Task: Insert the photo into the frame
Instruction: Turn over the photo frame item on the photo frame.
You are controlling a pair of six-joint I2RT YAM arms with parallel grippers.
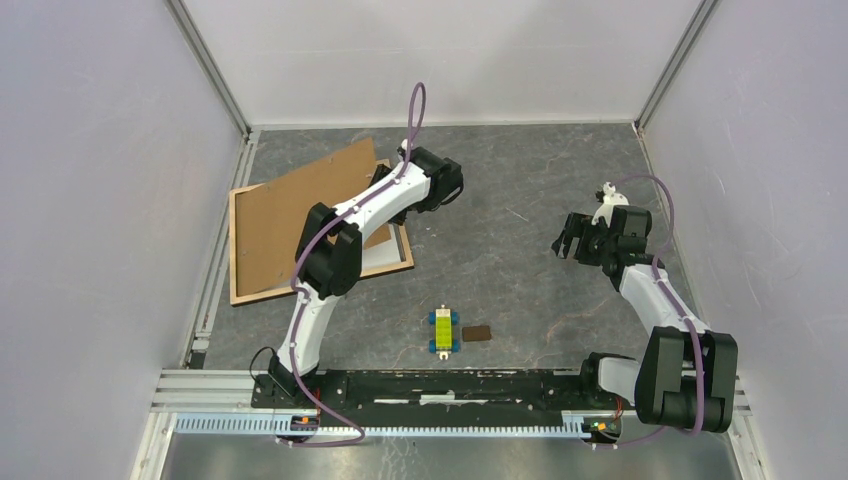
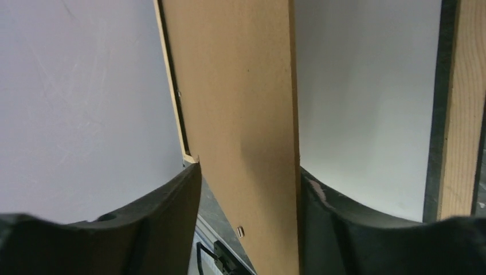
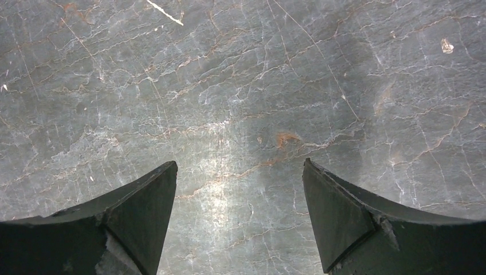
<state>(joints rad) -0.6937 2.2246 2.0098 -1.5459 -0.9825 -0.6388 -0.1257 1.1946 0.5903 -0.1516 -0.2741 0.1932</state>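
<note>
The frame (image 1: 238,250), light tan wood, lies flat at the table's left. A plain brown backing board (image 1: 300,215) lies askew on top of it. Inside the frame only a white surface (image 1: 385,256) shows beside the board; the photo's printed side is out of view. My left gripper (image 1: 400,212) hangs over the board's right corner. In the left wrist view its jaws (image 2: 250,169) stand open astride the board (image 2: 240,103), a finger at each edge. The white surface (image 2: 367,103) and a frame rail (image 2: 464,109) lie to the right. My right gripper (image 1: 568,240) (image 3: 239,163) is open over bare table.
A yellow-green and blue toy block (image 1: 443,330) and a small brown piece (image 1: 478,333) lie near the front middle. White walls close in the left, right and far sides. A metal rail (image 1: 450,385) carries both arm bases.
</note>
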